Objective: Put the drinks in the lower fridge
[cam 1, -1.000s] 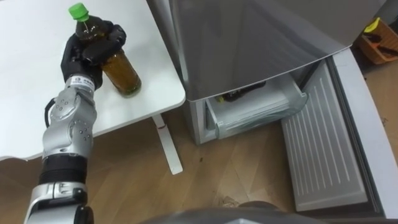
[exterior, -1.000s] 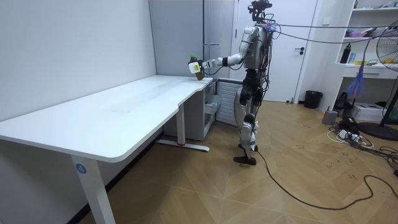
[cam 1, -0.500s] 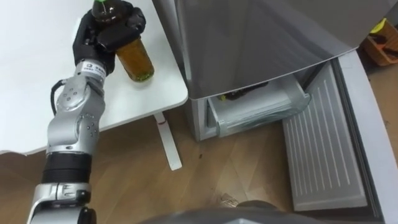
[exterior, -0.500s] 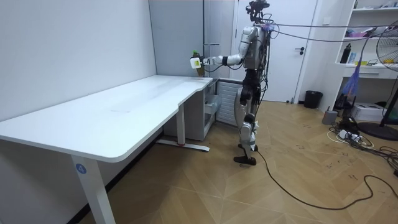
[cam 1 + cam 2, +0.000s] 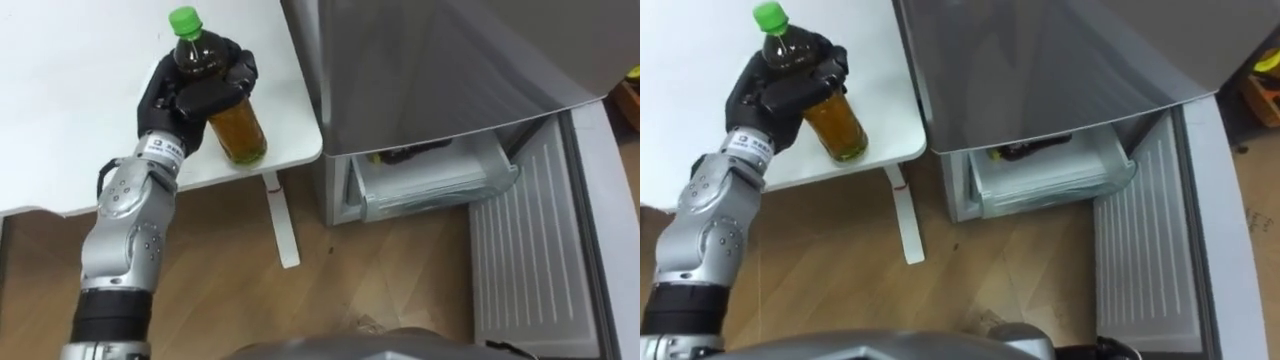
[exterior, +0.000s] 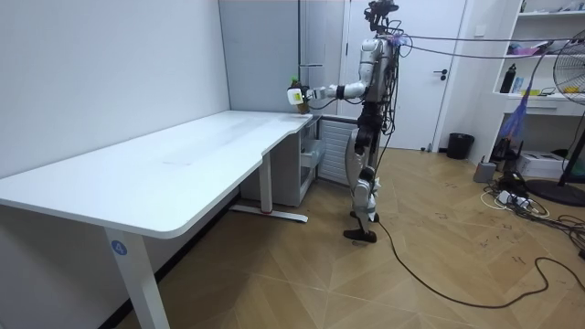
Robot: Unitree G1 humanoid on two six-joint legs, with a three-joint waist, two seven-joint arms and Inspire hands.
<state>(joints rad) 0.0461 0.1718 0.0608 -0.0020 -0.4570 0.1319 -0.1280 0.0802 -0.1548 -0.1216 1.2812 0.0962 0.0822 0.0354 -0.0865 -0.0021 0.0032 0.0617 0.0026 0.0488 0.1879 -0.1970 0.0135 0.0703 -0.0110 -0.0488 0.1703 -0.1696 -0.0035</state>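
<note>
My left hand (image 5: 190, 92) (image 5: 780, 88) is shut on a bottle of amber drink (image 5: 232, 122) (image 5: 833, 120) with a green cap (image 5: 184, 19). It holds the bottle upright in the air over the corner of the white table (image 5: 60, 110), close to the grey fridge (image 5: 440, 60). In the room view I stand beside the fridge with the left arm stretched out and the bottle (image 6: 295, 94) held above the table's far end. The lower fridge drawer (image 5: 430, 178) stands pulled out, with a dark item (image 5: 405, 155) inside, and its door (image 5: 525, 260) is swung open to the right.
The table's white leg and foot (image 5: 282, 225) stand on the wooden floor between the table and the fridge. In the room view, shelves and a fan (image 6: 571, 82) stand at the room view's right, and a small black bin (image 6: 460, 145) sits by the door.
My left hand has carried the bottle from over the table toward the fridge, nearer the table's corner. The eye view has shifted with my head.
</note>
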